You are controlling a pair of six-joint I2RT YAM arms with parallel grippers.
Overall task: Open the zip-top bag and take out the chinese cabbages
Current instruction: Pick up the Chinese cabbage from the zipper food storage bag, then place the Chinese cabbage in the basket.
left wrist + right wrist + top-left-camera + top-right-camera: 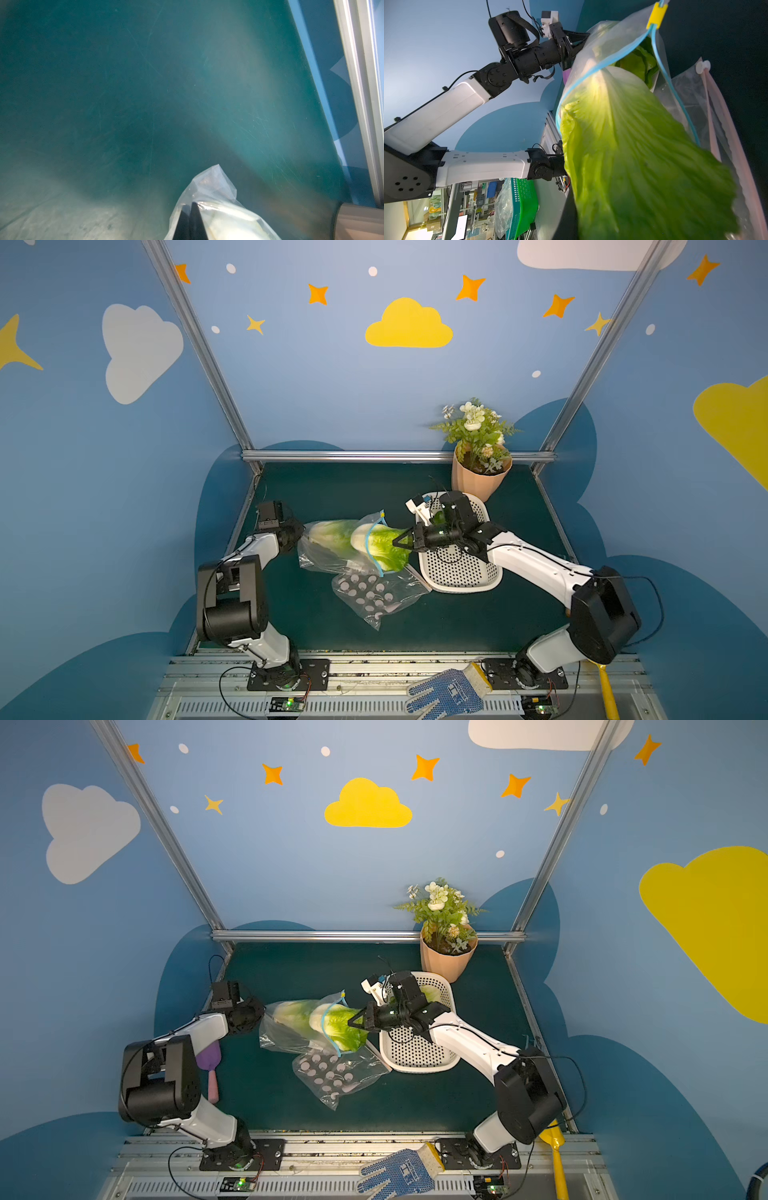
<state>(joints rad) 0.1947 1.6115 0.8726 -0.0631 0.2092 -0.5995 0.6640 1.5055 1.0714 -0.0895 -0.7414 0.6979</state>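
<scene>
We see left tool (300,532) clamped on closed end of clear plastic zip-top bag (319,561); right tool (397,543) clamped on crinkled green-white chinese cabbage head (374,543), half out of the mouth.

Both top views are looking down from high at the front toward the back wall (332,385), sharing the whole table (415,630), the left arm (249,556) and the right arm (536,568). The left wrist camera is looking closely at the table and a zip-top bag (214,187) corner. The right wrist camera is sitting close against a cabbage (643,155), facing the left arm.
</scene>
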